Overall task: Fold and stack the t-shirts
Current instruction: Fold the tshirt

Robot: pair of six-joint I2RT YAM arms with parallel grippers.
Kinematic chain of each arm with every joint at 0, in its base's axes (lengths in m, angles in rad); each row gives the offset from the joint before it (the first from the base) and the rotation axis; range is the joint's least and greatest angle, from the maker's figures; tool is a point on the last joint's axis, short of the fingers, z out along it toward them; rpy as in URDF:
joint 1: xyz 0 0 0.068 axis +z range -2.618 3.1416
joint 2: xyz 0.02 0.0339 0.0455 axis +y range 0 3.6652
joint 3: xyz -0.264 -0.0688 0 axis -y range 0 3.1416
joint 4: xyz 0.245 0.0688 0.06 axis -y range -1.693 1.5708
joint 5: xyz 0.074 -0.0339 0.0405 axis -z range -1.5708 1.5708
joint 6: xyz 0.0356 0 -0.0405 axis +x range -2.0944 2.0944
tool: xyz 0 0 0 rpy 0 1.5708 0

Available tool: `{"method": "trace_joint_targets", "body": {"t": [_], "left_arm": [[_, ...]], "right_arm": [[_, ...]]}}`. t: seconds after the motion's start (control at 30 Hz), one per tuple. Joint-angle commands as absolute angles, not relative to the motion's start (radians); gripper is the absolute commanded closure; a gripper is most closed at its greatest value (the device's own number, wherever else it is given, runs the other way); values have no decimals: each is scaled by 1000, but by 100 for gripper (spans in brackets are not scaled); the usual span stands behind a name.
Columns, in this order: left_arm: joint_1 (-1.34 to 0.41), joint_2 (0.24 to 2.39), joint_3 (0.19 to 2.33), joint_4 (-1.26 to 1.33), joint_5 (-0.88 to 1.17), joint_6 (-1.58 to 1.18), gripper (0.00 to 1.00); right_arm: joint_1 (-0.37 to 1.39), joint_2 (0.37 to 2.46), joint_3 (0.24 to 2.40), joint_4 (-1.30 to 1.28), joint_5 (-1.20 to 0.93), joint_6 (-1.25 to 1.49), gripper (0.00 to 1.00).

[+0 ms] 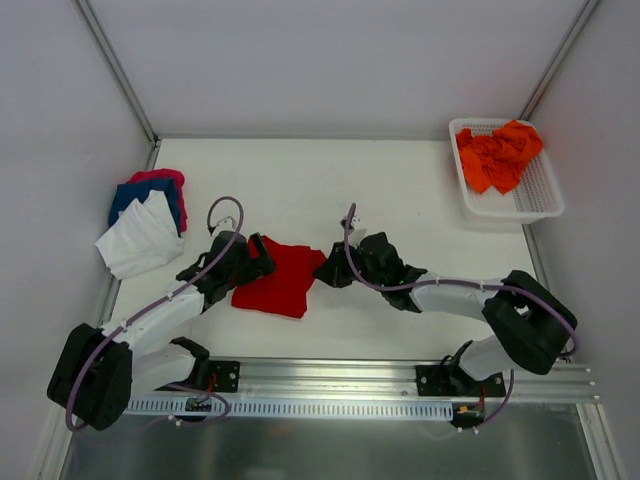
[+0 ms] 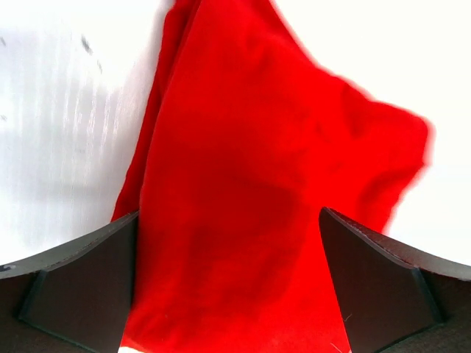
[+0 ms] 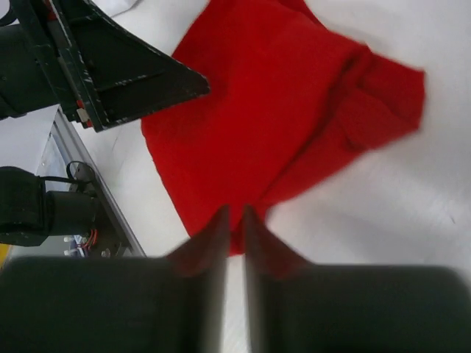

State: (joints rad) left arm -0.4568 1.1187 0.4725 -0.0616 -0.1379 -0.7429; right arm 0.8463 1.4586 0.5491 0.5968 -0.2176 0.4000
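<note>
Red tee [image 1: 275, 280] lies mid-table, partly folded and rumpled, between my two arms. Left gripper [image 1: 264, 258] sits over its left edge with fingers wide apart, holding nothing. The wrist view shows cloth filling the gap between them. Right gripper [image 3: 235, 213] is at the tee's right edge, fingers pinched down to a thin slit. Red shows between the tips, but I read that as cloth lying below, not a grip on the hem.

Risks from here:
- The shallow right pinch could slip off as soon as I lift or drag. Then the fold collapses.
- The right gripper may catch one layer only, since the right side of the tee is doubled over. Pulling would unfold it instead of carrying it.
- If the left fingers close where they are, they could bunch a wad of cloth rather than take an edge.
- The arms are near each other across a small tee, so crossing moves could bring the wrists into contact.
- The right wrist view is blurred, so I can't judge the distance to the cloth well.

The table [image 1: 400, 200] is smooth white and looks low-friction, so cloth should slide easily. A white tee [image 1: 140, 240] lies over a blue tee [image 1: 135, 195] and a pink tee [image 1: 160, 177] at far left, loosely piled. A basket [image 1: 545, 205] at far right holds crumpled orange tees [image 1: 498, 155]. Plain white walls [image 1: 330, 60] close in three sides, and a metal rail [image 1: 330, 375] runs along the near edge.
</note>
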Motion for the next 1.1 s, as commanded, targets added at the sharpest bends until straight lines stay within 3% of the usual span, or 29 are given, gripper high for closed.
{"method": "trace_joint_targets", "body": {"t": [0.0,0.23,0.57,1.07], "left_arm": [[-454,1026,482,-102,-169,-700,1],[-454,991,483,-123,-134,-713,1],[-454,947,468,-156,-163,-709,1],[-454,874,459,-233,-115,-683,1]], "right_arm": [[876,1465,684,474,-195,335,97],[891,1679,969,410,-339,323,100],[911,2028,1052,497,-417,509,100],[910,1761,905,66,-75,419,100]]}}
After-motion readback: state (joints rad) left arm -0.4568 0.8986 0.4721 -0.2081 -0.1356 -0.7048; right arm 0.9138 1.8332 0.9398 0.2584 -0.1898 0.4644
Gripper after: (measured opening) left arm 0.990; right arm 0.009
